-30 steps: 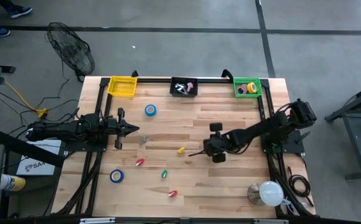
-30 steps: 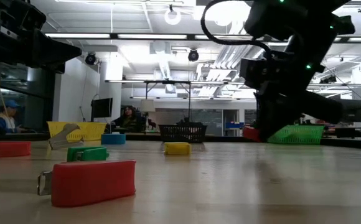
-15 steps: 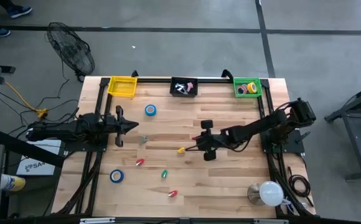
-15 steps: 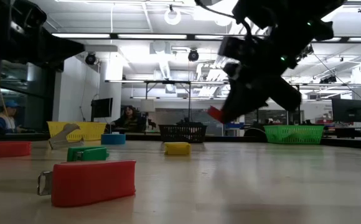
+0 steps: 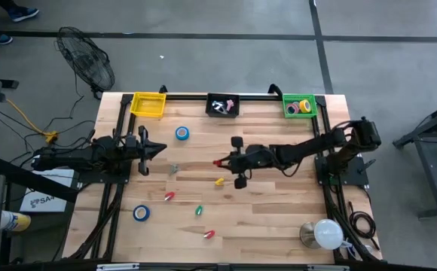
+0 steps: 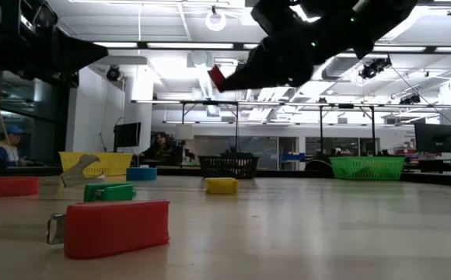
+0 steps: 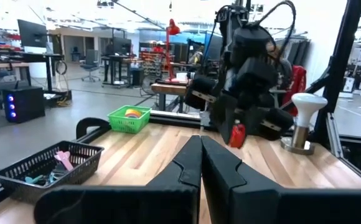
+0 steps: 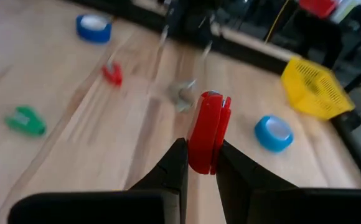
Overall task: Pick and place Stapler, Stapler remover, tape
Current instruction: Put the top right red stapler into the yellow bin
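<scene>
- Wooden table (image 5: 279, 218), bare planks.
- Three baskets along far edge: yellow (image 5: 148, 105) at left, black (image 5: 223, 105) in middle, green (image 5: 300, 105) at right.
- White lamp (image 5: 322, 234) at near right corner.
- Floor fan (image 5: 87, 66) off table, beyond far left corner.
- Yellow cable (image 5: 24, 119) on floor at left.
- Seated person (image 6: 6, 146) in room behind.

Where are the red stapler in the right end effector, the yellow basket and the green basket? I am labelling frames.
red stapler (image 8: 208, 130), right wrist view, middle of its red body.
yellow basket (image 5: 148, 105), high view, its mesh floor.
green basket (image 5: 288, 110), high view, its left wall.
</scene>
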Motion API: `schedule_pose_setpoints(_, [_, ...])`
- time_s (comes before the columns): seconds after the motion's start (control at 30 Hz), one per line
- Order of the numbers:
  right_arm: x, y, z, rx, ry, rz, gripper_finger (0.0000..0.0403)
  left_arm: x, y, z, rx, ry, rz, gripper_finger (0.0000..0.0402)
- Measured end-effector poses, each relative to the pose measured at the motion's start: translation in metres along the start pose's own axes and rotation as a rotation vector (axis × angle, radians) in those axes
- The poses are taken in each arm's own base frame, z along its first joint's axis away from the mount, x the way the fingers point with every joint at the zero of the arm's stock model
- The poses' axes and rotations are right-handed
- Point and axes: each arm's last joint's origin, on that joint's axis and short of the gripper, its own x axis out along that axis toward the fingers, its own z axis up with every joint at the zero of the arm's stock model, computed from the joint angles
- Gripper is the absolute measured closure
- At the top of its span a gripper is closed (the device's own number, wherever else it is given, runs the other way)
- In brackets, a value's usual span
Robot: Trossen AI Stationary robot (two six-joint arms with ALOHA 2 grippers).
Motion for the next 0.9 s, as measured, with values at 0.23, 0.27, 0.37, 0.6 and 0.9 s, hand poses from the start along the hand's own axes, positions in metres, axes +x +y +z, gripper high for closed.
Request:
schedule_pose_setpoints(0.23, [0.001, -0.015, 0.007, 0.009, -0.126, 0.018, 0.0354, 0.000, 0.002, 0.005, -0.021, -0.056, 0.067, 0.0400])
schedule_pose_setpoints(0.27, [0.001, -0.016, 0.008, 0.010, -0.140, 0.024, 0.0354, 0.000, 0.002, 0.007, -0.036, -0.076, 0.090, 0.0400])
schedule_pose_setpoints(0.37, [0.000, -0.019, 0.011, 0.011, -0.180, 0.028, 0.0354, 0.000, 0.005, 0.009, -0.079, -0.101, 0.167, 0.0391])
schedule_pose_setpoints(0.6, [0.008, -0.021, 0.013, -0.013, -0.327, 0.055, 0.0354, 0.007, 0.003, 0.006, -0.145, -0.073, 0.150, 0.0298])
schedule_pose_setpoints(0.9, [0.033, -0.023, 0.014, -0.026, -0.400, 0.079, 0.0354, 0.022, -0.001, 0.008, -0.156, -0.106, 0.102, 0.0208])
